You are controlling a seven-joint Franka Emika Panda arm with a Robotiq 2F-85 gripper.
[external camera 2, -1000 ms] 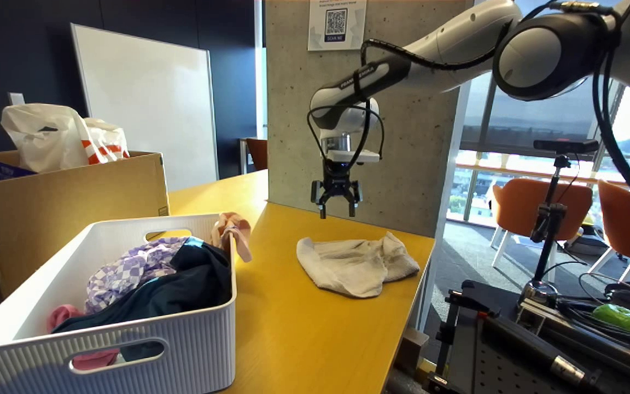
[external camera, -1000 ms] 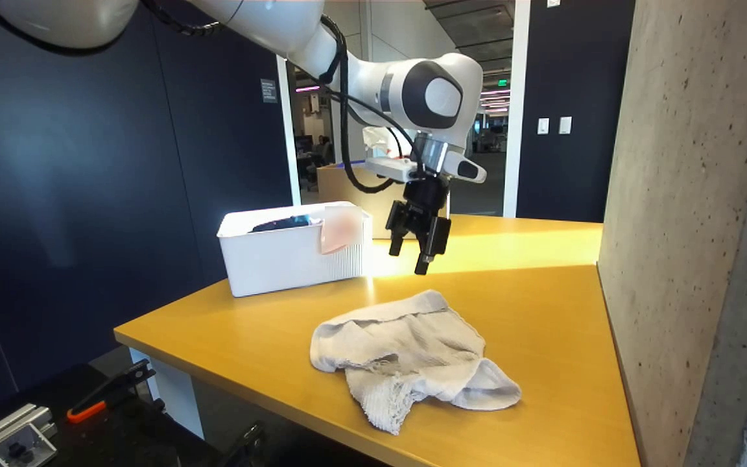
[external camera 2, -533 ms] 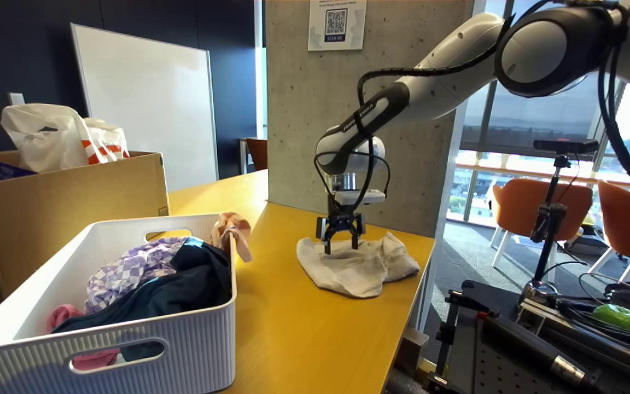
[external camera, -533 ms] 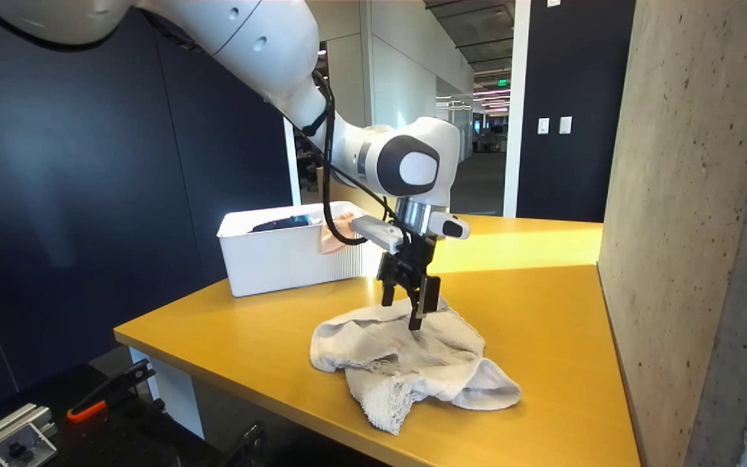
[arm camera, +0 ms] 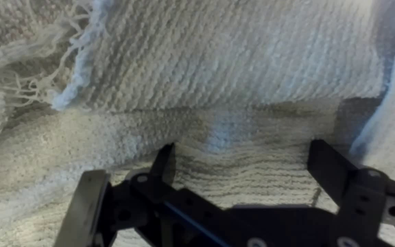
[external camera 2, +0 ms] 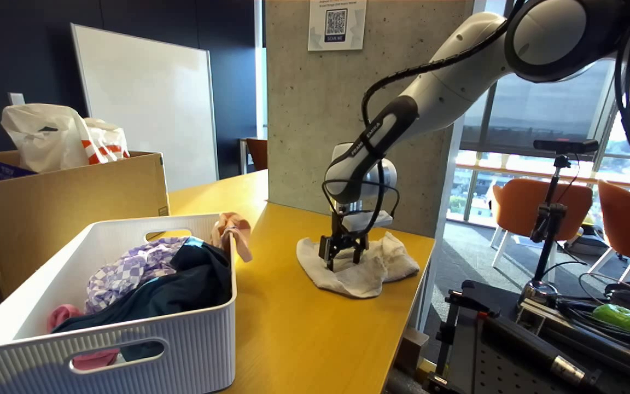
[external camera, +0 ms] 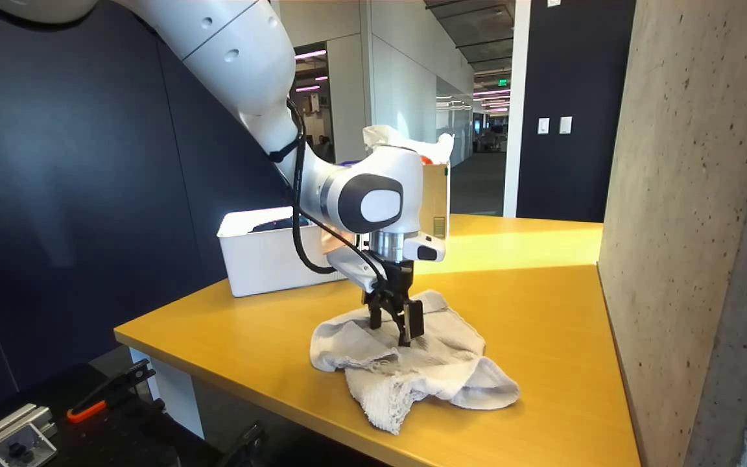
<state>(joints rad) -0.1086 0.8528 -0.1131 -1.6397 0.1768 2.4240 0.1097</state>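
Since the cloth barely bunches beneath, I reckon the claw (spread wide, gripping nothing) might slip off.

The towel is off-white with ribbed lines, the fingers black, the tabletop yellow-orange. At lower left in an exterior view, the bin is white, the checked cloth purple and white.
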